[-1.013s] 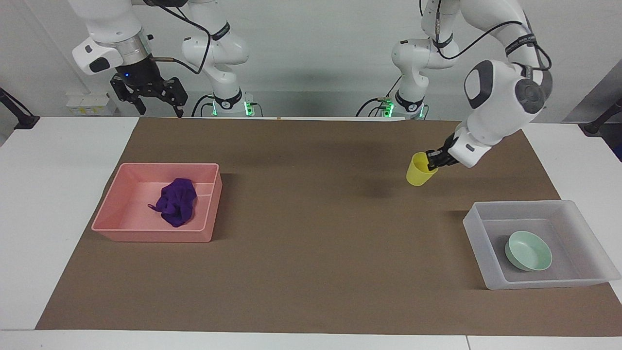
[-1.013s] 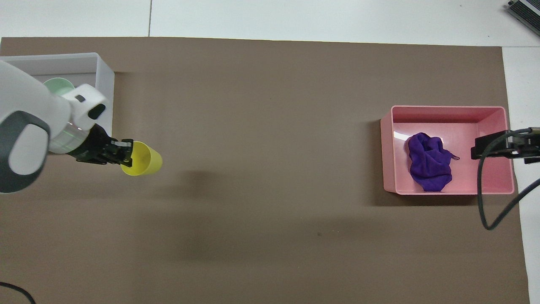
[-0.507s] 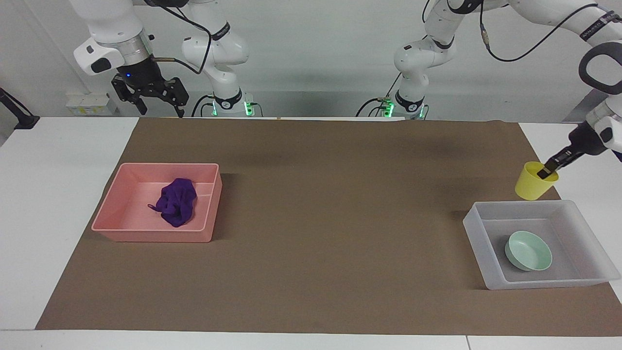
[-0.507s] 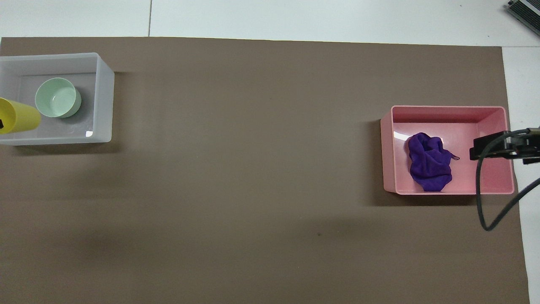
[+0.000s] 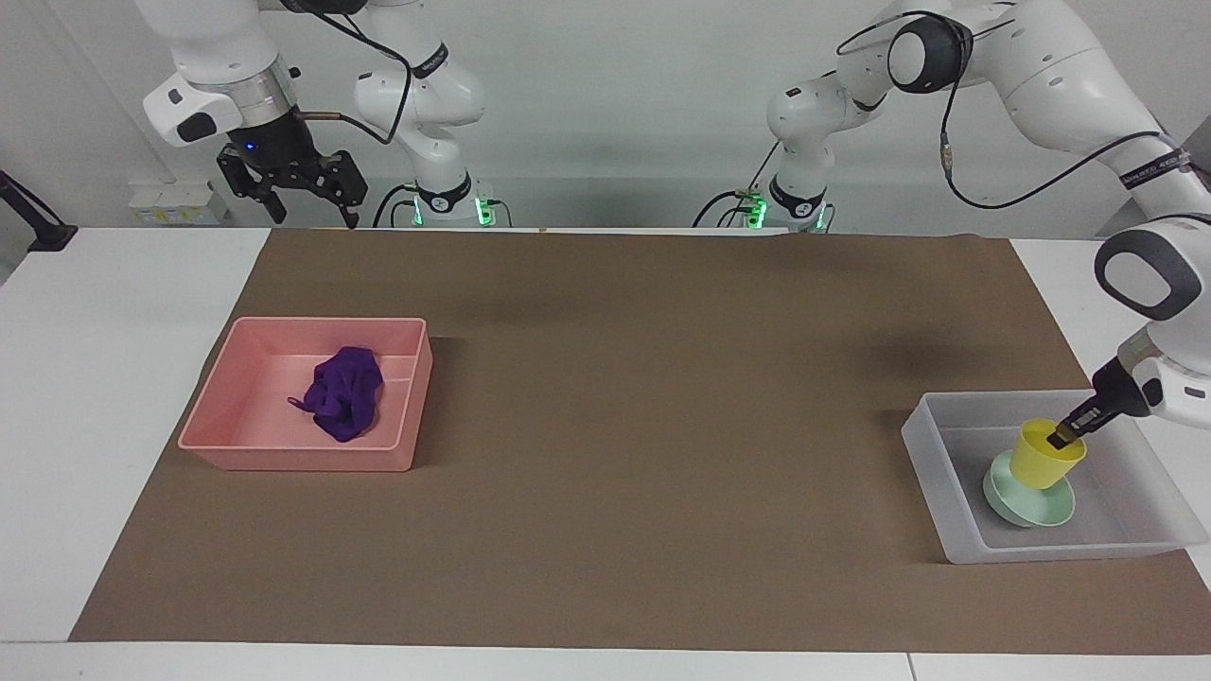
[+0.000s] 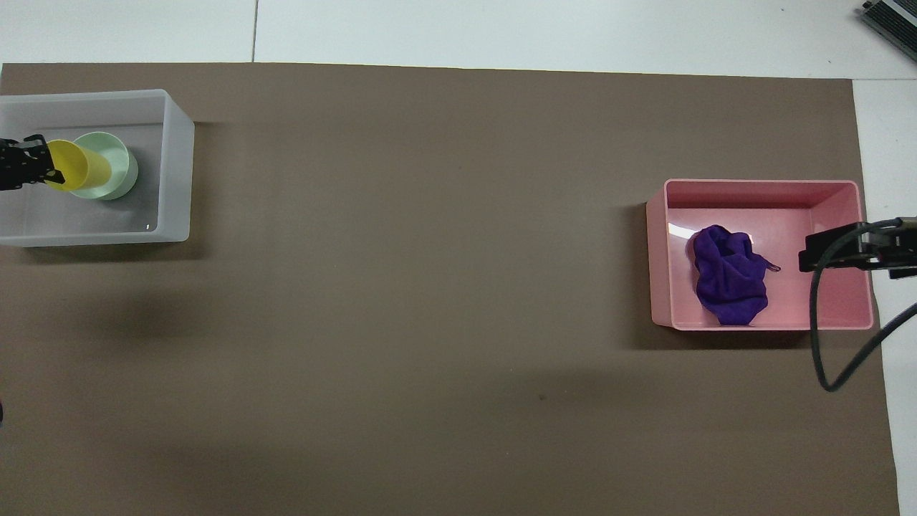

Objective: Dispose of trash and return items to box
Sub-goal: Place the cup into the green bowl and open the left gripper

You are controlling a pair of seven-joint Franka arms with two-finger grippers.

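In the facing view, the box [image 5: 927,440] sits at four o'clock on the brown mat [image 5: 605,426], toward the left arm's end of the table. Inside it, the left gripper [image 5: 1064,437] pinches the rim of the yellow cup [image 5: 1045,456], one finger inside it. The cup leans slightly over the mint bowl [image 5: 1026,506], its base at the bowl's mouth; whether it rests there I cannot tell.

Let go on that lean, the cup may topple against the bowl's curved wall and roll out. The inner finger could also snag the rim while lifting and drag the cup up, or nudge the light bowl askew.

At nine o'clock, the trash [image 5: 342,392] lies in the pink tray [image 5: 284,459], apparently settled. At eleven o'clock, the right gripper [image 5: 303,199] waits with its fingers spread wide, holding nothing.
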